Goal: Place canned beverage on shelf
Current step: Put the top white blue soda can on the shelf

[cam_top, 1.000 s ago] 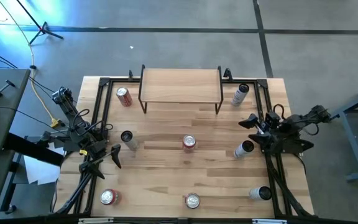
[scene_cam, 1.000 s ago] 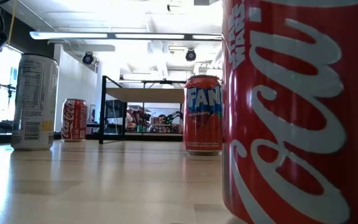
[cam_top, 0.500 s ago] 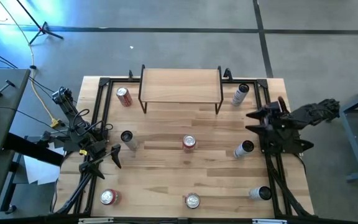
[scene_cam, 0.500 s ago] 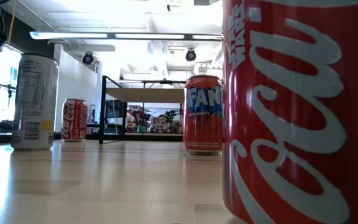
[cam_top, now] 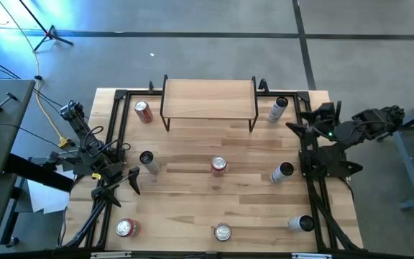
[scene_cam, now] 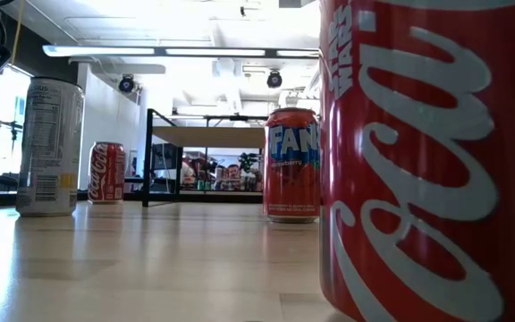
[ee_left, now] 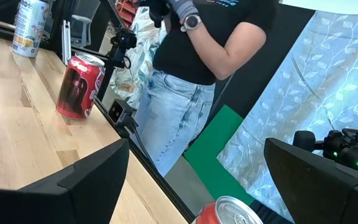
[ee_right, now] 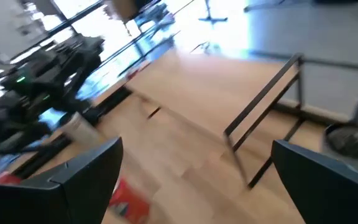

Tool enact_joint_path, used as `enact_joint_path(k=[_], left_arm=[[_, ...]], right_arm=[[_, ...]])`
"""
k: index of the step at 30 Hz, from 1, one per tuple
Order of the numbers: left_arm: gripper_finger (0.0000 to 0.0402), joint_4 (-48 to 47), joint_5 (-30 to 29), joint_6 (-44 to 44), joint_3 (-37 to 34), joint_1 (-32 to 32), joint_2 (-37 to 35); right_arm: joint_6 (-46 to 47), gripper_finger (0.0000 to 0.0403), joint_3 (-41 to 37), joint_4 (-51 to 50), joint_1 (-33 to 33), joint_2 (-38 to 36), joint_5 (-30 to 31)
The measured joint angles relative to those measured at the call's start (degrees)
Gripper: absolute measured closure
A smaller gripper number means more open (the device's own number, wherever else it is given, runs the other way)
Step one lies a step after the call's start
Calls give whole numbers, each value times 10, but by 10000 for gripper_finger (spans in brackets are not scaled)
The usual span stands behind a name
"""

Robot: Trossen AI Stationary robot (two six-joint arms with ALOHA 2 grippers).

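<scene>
From above, a wooden table (cam_top: 192, 187) holds the shelf (cam_top: 208, 97) at its far edge, a pale plank on thin black legs with nothing on it. Eight cans stand scattered in front of it and beside it; a silver-topped red can (cam_top: 218, 165) sits mid-table. The right gripper (cam_top: 298, 128) is at the table's right edge, near a white can (cam_top: 278, 108) just beside the shelf. The left gripper (cam_top: 130, 178) waits at the left edge, close to a dark-topped can (cam_top: 148, 160). No can is held, so the job looks to be at its reaching step; next, a gripper must close on one can and lift it over the plank.

At table height, an orange Fanta can (scene_cam: 291, 165) stands before the shelf's black frame (scene_cam: 164, 156).

The left wrist view shows its fingers (ee_left: 73, 183) well apart, and a person in jeans beyond the table.

The right wrist view shows its fingers (ee_right: 79, 180) wide apart too, facing the shelf leg (ee_right: 263, 106).
</scene>
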Motion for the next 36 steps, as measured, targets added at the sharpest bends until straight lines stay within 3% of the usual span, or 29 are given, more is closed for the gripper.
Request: enact_joint_path(k=[5,12,19,25,29,34,36], left_arm=[[41,0,0,0,0,0,0],[41,0,0,0,0,0,0],[41,0,0,0,0,0,0],[41,0,0,0,0,0,0],[41,0,0,0,0,0,0],[41,0,0,0,0,0,0],[41,0,0,0,0,0,0]], right_arm=[[1,4,45,-47,-28,59,61],[46,4,63,-108,-108,122,44],[92,4,63,-112,-232,167,-80],[-1,4,76,-99,-347,191,-173],[-51,4,112,-104,-434,229,-275],[-117,4,172,-168,-543,295,-405],[-139,4,198,-192,-574,321,-425]])
